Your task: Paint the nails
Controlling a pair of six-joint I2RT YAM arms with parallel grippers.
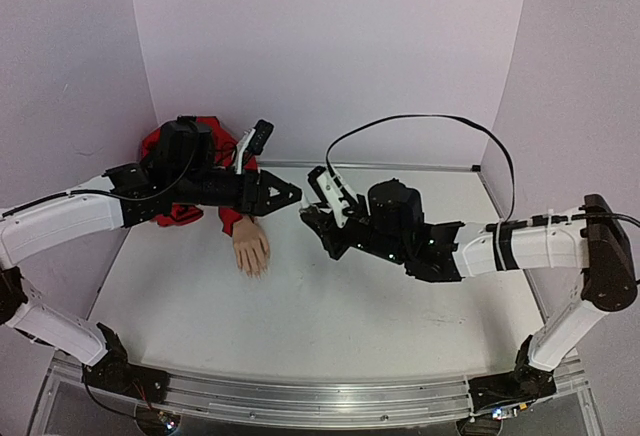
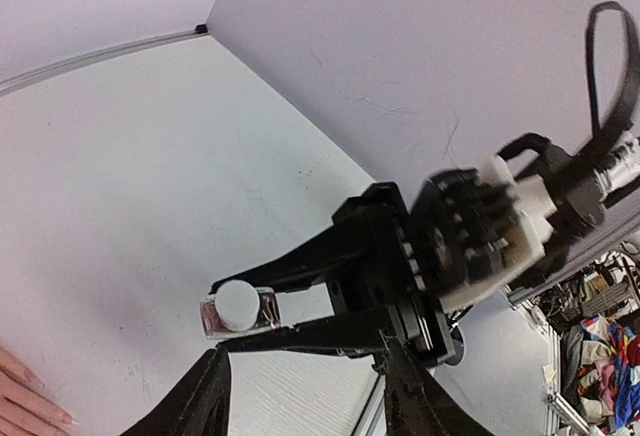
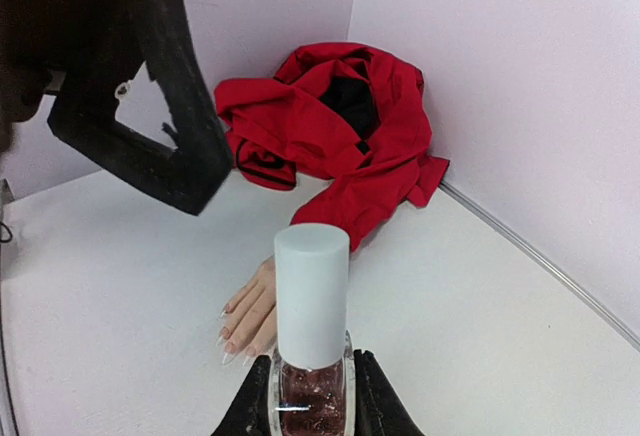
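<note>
No writing, label, brand, number or sign can be read in any view, not even on the polish bottle at lower centre.

Crumpled red fabric, white-capped polish bottle

Light is bright, soft and even — only faint shadows lie on the tabletop under the arms. The top view bends at its edges. In the wrist views the right arm and the near left arm look blurred; a small glare sits on the bottle.
</note>
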